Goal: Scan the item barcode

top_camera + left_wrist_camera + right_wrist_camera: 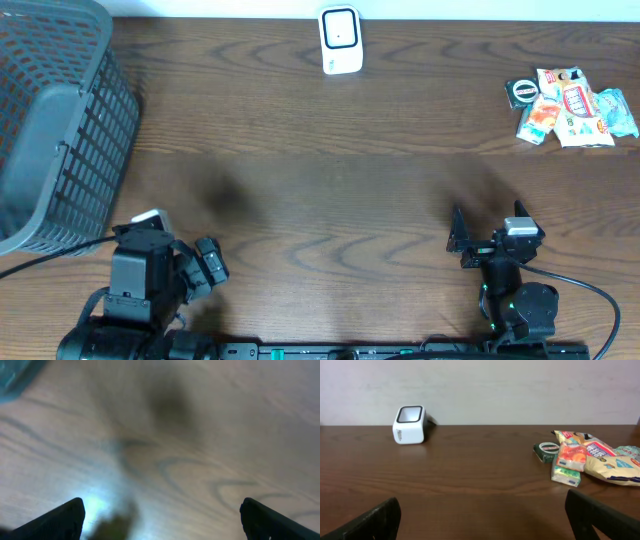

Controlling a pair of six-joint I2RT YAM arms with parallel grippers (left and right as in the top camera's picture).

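The black right gripper [485,520] and black left gripper [162,520] both gape wide, holding nothing. The colourful foil snack packets [572,108] lie at the far right, well apart from the small white plastic scanner [340,40]. The right arm should probably pinch one outer packet by its edge, leaving the barcode uncovered.

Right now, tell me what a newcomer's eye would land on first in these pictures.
The bright heap of snack packets at the far right of the dark wooden table stands out first. Next come the small white scanner at the middle of the far edge and the big grey mesh basket on the left side. The left gripper and right gripper sit open near the front edge, holding nothing.
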